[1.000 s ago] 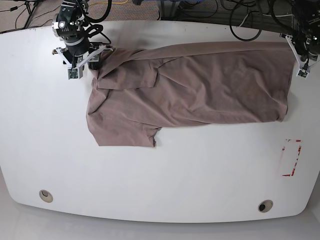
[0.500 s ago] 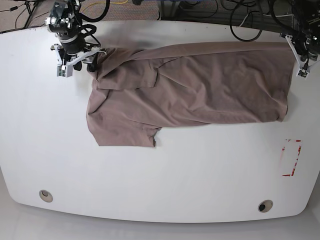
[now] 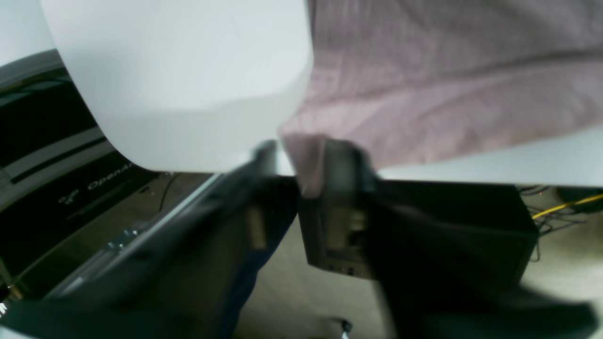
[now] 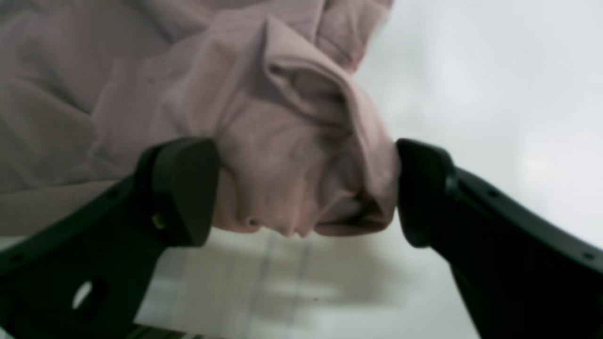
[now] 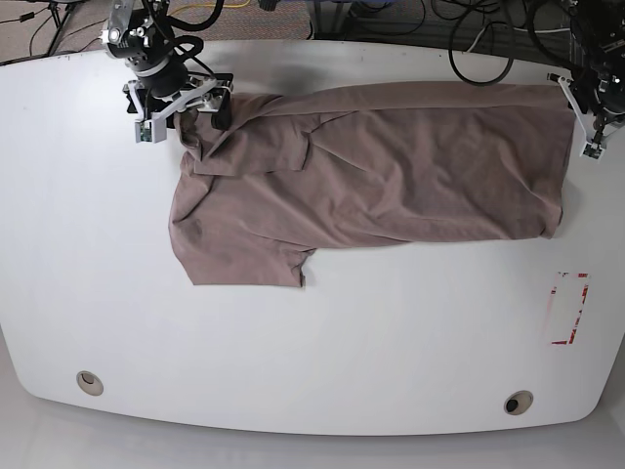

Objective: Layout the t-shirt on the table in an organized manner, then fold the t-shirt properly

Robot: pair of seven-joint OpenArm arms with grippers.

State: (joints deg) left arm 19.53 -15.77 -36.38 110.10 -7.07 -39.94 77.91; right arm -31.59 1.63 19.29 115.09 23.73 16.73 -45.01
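The mauve-brown t-shirt (image 5: pixel 391 166) lies spread across the far half of the white table (image 5: pixel 391 342), wrinkled, with one sleeve folded over its upper left. My right gripper (image 5: pixel 183 109) stands at that upper left corner. In the right wrist view its jaws (image 4: pixel 306 193) are wide apart around a loose bunch of t-shirt cloth (image 4: pixel 292 141). My left gripper (image 5: pixel 582 115) is at the shirt's far right corner by the table edge. Its fingers (image 3: pixel 304 153) are slightly parted, and a cloth corner (image 3: pixel 306 165) hangs between them against one pad.
A red-white tape rectangle (image 5: pixel 569 309) marks the table's right side. Two grommet holes (image 5: pixel 90 382) (image 5: pixel 518 402) sit near the front edge. Cables (image 5: pixel 469 34) lie beyond the far edge. Below the rounded table corner (image 3: pixel 179 70) is floor and a black box (image 3: pixel 452 235).
The right gripper shifted a little at the shirt's upper left corner and its jaws spread wide, letting the cloth bunch go loose. The left gripper's jaws parted slightly.
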